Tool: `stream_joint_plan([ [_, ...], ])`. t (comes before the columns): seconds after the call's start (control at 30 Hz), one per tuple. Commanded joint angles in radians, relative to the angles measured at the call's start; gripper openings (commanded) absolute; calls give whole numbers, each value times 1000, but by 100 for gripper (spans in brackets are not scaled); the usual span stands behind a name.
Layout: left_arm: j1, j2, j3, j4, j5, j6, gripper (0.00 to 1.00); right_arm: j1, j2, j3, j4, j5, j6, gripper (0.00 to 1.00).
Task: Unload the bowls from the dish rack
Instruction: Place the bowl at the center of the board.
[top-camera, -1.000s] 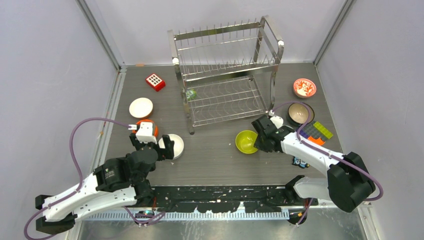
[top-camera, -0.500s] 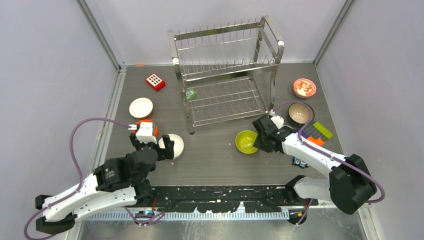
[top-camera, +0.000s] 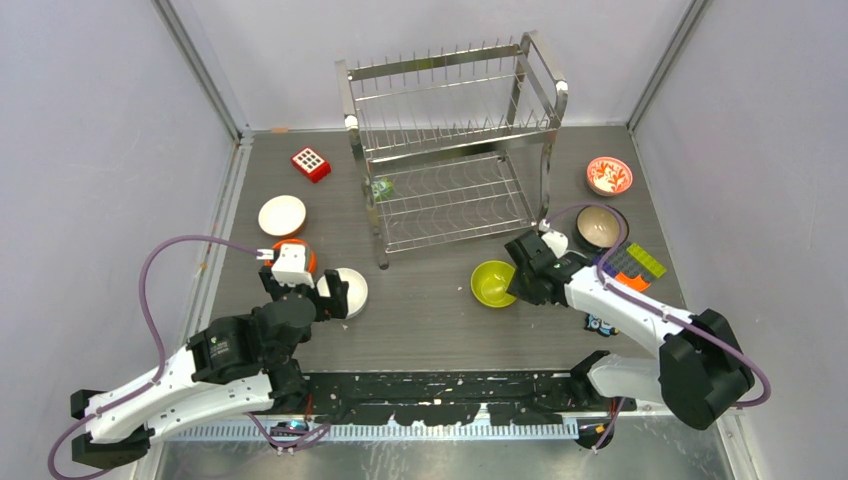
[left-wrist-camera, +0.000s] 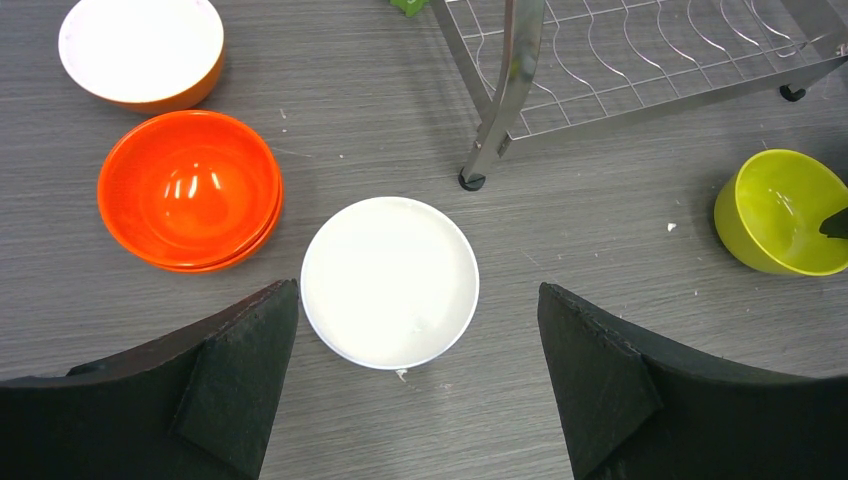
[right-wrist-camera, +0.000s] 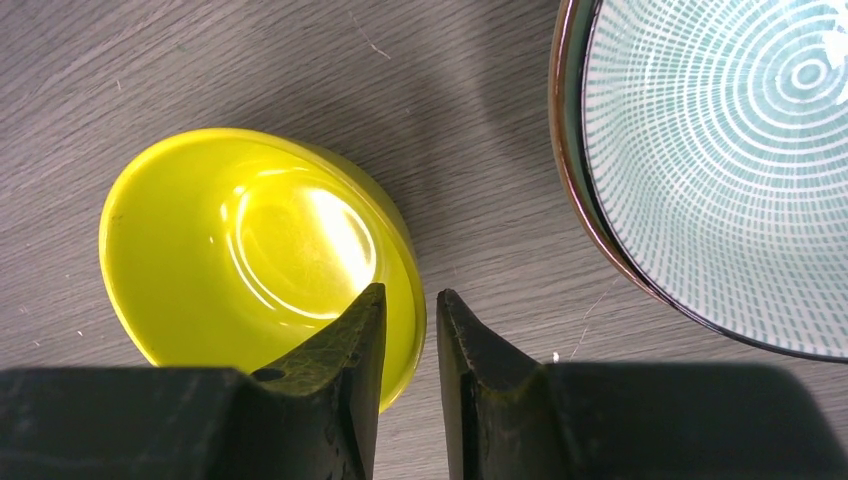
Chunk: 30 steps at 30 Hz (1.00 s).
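The left arm (top-camera: 170, 385) reaches forward from its base to the near left of the dish rack (top-camera: 352, 120). Its wrist is tipped down, and the left gripper (left-wrist-camera: 415, 305) hangs above the surface (left-wrist-camera: 600, 250) with jaws spread wide, holding nothing. The right arm (top-camera: 625, 308) stretches low to the rack's near right. The right gripper (right-wrist-camera: 410, 310) has its jaws narrowly parted astride the rim of the lime bowl (right-wrist-camera: 250, 250); whether they pinch it is unclear.
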Motion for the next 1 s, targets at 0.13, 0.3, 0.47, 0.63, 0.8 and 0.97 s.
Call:
stream_joint_plan([
  [0.13, -3, 6, -5, 10, -26, -8, 90, -3, -41, 20, 6, 10, -34, 31],
  [0.3, -3, 9, -4, 12, -20, -5, 90, -4, -96, 66, -27, 50, -90, 37],
  [0.47, -2, 21, -5, 18, -17, 1, 91, -4, -175, 166, -106, 125, -168, 44],
  [0.63, -2, 58, 1, 18, 0, 8, 93, -3, -273, 256, -127, 148, -257, 55],
  [0.8, -3, 112, 15, 21, 17, 16, 95, -2, -416, 294, -54, 93, -317, 68],
  [0.97, -3, 190, 54, 14, 26, 34, 98, -2, -560, 275, 76, 114, -306, 99],
])
